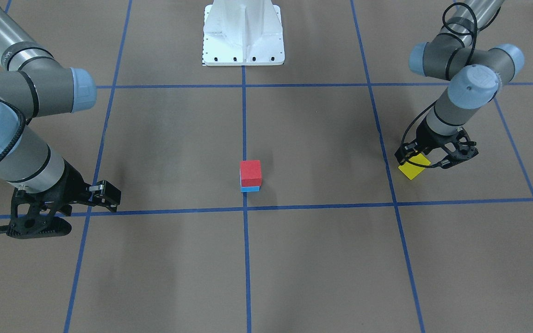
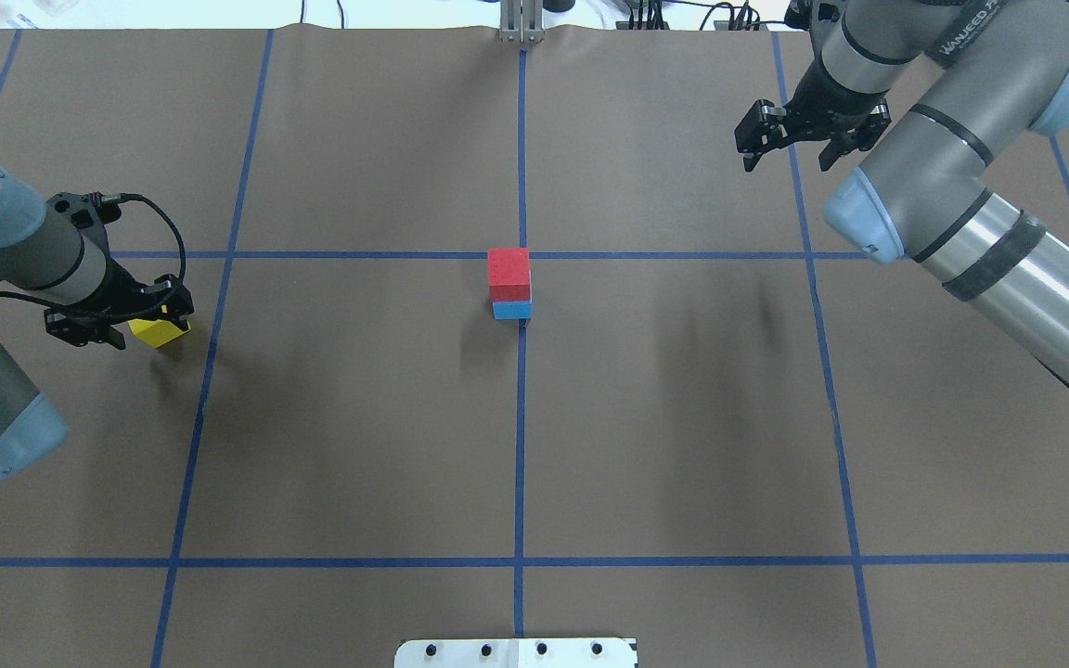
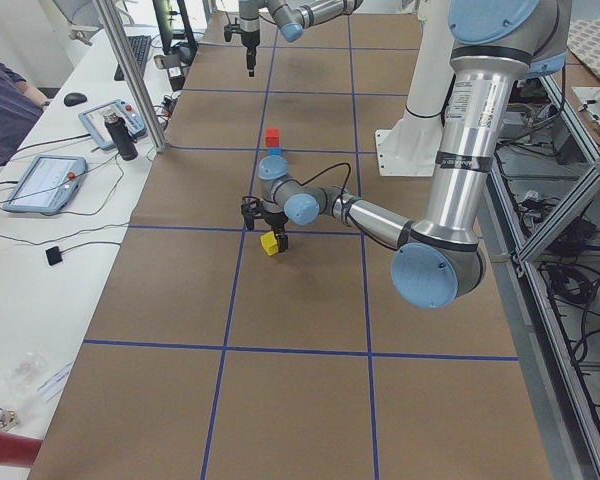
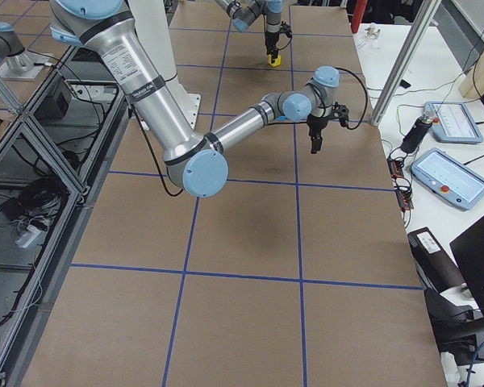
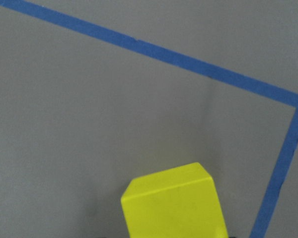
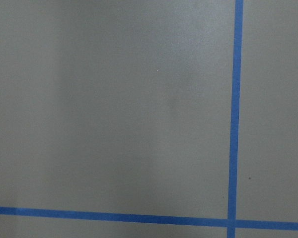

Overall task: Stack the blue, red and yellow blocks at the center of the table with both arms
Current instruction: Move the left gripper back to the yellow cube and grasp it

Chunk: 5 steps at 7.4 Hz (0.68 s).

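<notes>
The worktop [image 2: 358, 464] is carrying a half-built stack at its centre, with both arms out toward opposite edges. The right arm [image 2: 961, 186] is hanging near the far right corner, its tool [image 2: 785, 160] spread open and holding nothing. The left arm [image 2: 6, 250] is reaching along the left edge, and its tool [image 2: 147, 323] is closing around the yellow block [image 1: 413, 167], which looks to be resting on the surface, turned at an angle to the tape lines. The red block [image 2: 508, 274] is sitting squarely on the blue block [image 2: 511, 310].

The last block is likely heading for the centre, and the danger is in the landing. If it is arriving still twisted or too low, its edge could be shoving the red block off the blue one. Releasing off-centre could be leaving it tipping over.
</notes>
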Each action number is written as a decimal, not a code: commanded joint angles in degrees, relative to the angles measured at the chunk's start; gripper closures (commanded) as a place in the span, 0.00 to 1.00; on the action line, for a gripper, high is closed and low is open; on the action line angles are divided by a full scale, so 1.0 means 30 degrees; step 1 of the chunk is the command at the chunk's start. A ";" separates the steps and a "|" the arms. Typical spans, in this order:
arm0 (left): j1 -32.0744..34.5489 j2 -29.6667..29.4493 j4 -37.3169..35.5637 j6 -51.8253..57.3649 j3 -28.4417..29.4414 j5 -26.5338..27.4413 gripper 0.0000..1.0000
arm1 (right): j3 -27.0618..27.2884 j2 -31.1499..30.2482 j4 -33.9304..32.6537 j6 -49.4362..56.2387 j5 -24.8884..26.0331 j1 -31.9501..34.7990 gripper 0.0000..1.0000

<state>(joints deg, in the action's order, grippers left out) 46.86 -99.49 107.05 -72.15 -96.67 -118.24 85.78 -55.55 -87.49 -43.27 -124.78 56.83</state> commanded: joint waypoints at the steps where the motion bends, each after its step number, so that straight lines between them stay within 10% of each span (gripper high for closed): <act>1: -0.0062 0.0293 -0.0203 -0.0004 -0.0472 -0.0048 1.00 | 0.0002 0.0002 -0.0015 0.0008 -0.0010 0.0013 0.01; 5: 0.0085 -0.0289 -0.4758 0.0231 -0.4442 0.0009 1.00 | 0.0002 0.0002 0.0014 0.0037 -0.0097 0.0042 0.01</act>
<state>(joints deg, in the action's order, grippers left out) 47.13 -99.50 98.32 -71.56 -104.78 -118.45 85.78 -55.48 -87.48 -43.17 -124.96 56.90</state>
